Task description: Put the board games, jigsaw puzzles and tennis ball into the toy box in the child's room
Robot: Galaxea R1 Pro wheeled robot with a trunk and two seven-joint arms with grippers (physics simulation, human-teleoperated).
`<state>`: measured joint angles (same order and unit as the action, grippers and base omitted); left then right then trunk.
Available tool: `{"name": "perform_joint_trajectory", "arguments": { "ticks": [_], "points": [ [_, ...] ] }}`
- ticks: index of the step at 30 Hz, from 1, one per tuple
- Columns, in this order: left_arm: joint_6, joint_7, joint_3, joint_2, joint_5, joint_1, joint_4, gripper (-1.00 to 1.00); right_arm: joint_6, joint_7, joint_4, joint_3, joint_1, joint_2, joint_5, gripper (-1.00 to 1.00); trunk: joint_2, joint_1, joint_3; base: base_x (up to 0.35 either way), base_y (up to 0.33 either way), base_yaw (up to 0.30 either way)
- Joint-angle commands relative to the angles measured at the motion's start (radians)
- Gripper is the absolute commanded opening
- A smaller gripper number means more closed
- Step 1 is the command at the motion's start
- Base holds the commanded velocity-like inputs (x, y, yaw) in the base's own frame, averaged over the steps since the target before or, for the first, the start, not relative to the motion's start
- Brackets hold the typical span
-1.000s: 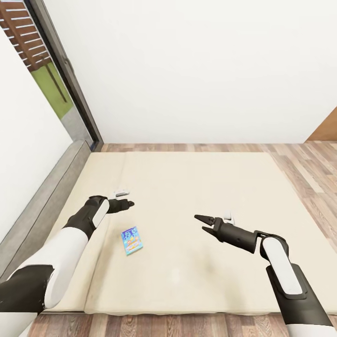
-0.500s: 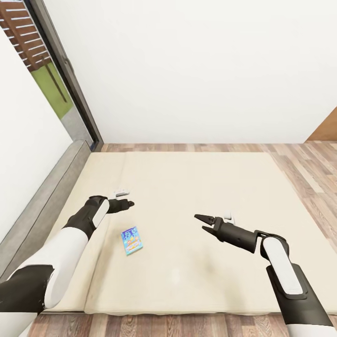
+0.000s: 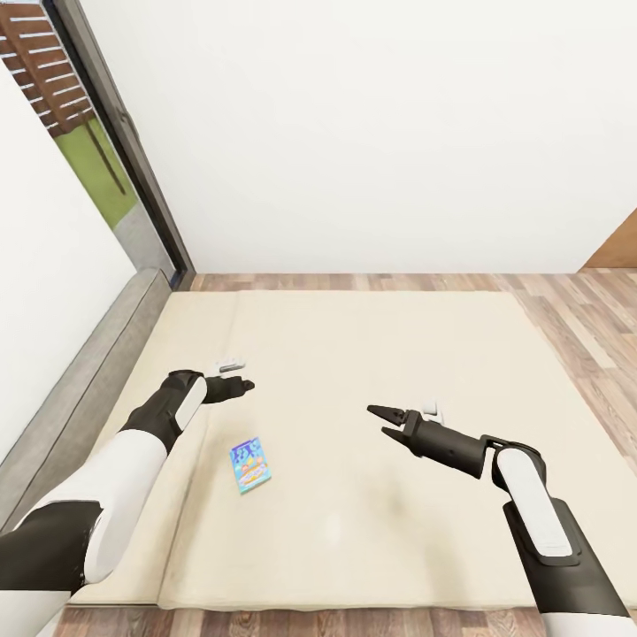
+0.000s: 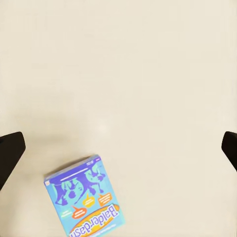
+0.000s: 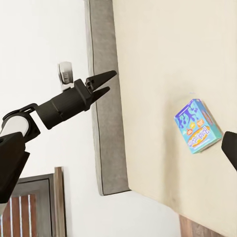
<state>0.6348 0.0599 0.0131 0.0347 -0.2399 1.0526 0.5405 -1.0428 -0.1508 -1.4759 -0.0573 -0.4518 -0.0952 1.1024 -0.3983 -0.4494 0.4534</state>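
One board game (image 3: 250,464), a small blue box with cartoon lettering, lies flat on the beige bed (image 3: 372,354) near its left side. My left gripper (image 3: 244,386) hovers open above the mattress, just beyond the box, with nothing between its fingers. In the left wrist view the same board game (image 4: 86,198) lies below and between the spread fingers (image 4: 11,150). My right gripper (image 3: 378,420) is open over the middle of the bed, well to the right of the box. The right wrist view looks across at the board game (image 5: 197,126) and the left gripper (image 5: 104,82).
A grey bed frame (image 3: 84,372) runs along the left, beside a tall window (image 3: 88,133). White wall stands behind the bed. Wood-plank floor (image 3: 593,327) lies to the right and past the far edge of the mattress.
The bed and the box have slid slightly lower in the picture, so the camera has moved a little. Both arms hold the same pose.
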Motion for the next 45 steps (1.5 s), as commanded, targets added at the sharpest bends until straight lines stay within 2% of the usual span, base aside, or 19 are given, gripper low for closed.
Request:
{"name": "perform_joint_trajectory", "arguments": {
  "ticks": [1,13,24,29,34,40,45],
  "points": [
    [0.005,0.001,0.001,0.001,-0.002,0.0,0.001,1.0,-0.004,-0.01,0.0,-0.001,-0.001,0.0,-0.01,1.0,-0.002,-0.001,0.001,0.017,0.005,0.0],
    [0.004,0.002,0.002,0.001,-0.001,0.0,0.001,1.0,-0.004,-0.01,-0.001,-0.004,-0.001,0.0,-0.01,1.0,-0.002,-0.001,0.002,0.003,0.001,0.0],
    [-0.01,-0.001,0.002,0.001,-0.002,0.0,-0.01,1.0,-0.004,-0.01,0.0,-0.003,-0.001,0.0,-0.007,1.0,-0.002,-0.001,0.017,0.0,0.0,0.0],
    [-0.052,-0.003,0.002,0.001,-0.001,0.0,-0.055,1.0,-0.004,-0.011,0.0,-0.002,-0.001,0.0,-0.007,1.0,-0.002,-0.001,0.025,0.0,0.0,0.0],
    [-0.123,-0.003,0.002,0.002,-0.001,0.0,-0.12,1.0,-0.004,-0.012,0.001,0.0,-0.001,0.0,-0.008,1.0,-0.002,-0.001,0.033,0.0,0.0,0.0],
    [-0.158,-0.003,0.002,0.003,-0.002,-0.014,-0.139,1.0,-0.004,-0.012,0.002,0.0,-0.001,0.0,-0.009,1.0,-0.002,-0.001,0.043,0.0,0.0,0.0],
    [-0.194,0.003,0.002,0.003,-0.003,-0.047,-0.142,1.0,-0.004,-0.011,0.004,0.002,-0.001,0.001,-0.01,1.0,-0.002,-0.001,0.051,0.0,0.0,0.0]
  ]
}}
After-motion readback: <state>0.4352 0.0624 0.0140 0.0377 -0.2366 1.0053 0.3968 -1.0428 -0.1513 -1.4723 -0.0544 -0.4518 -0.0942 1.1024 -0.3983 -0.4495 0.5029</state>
